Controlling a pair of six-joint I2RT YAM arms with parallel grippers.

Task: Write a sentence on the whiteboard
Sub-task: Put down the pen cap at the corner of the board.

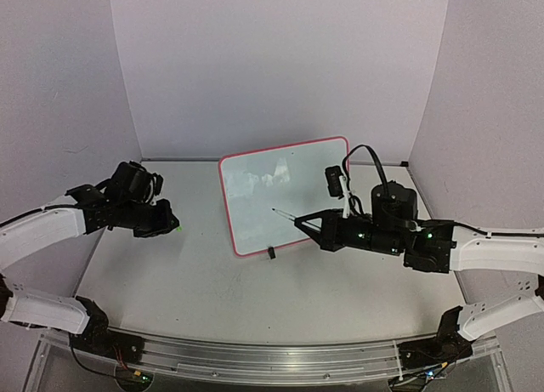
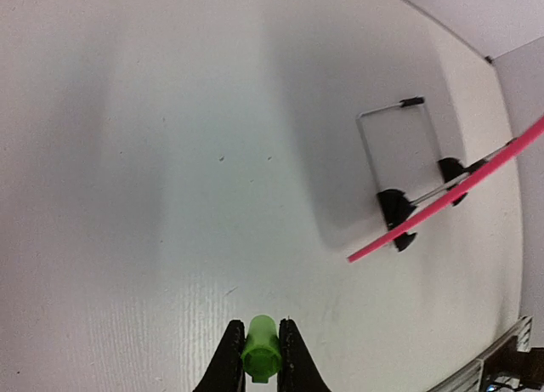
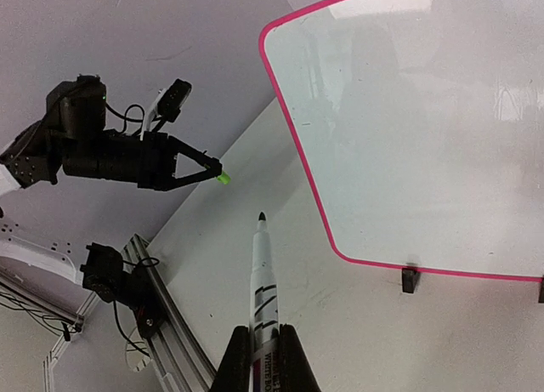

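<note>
We see the whiteboard [image 1: 285, 192] upright at centre of the top view. The right gripper [image 3: 263, 332] clamps a marker [image 3: 262, 277] pointed toward it, and the left gripper [image 2: 259, 328] pinches what seems a green cap [image 2: 259, 355].

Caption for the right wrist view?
Right gripper holds an uncapped marker near the blank whiteboard; left gripper holds a green cap.

A pale white table [image 1: 187, 281], faintly scuffed and speckled, carries only the whiteboard [image 1: 280, 196]. It stands toward the back, a little right of centre, leaning backward on two black feet [image 1: 271, 252] that touch the tabletop. A metal rail [image 1: 255, 354] runs along the near edge.
</note>
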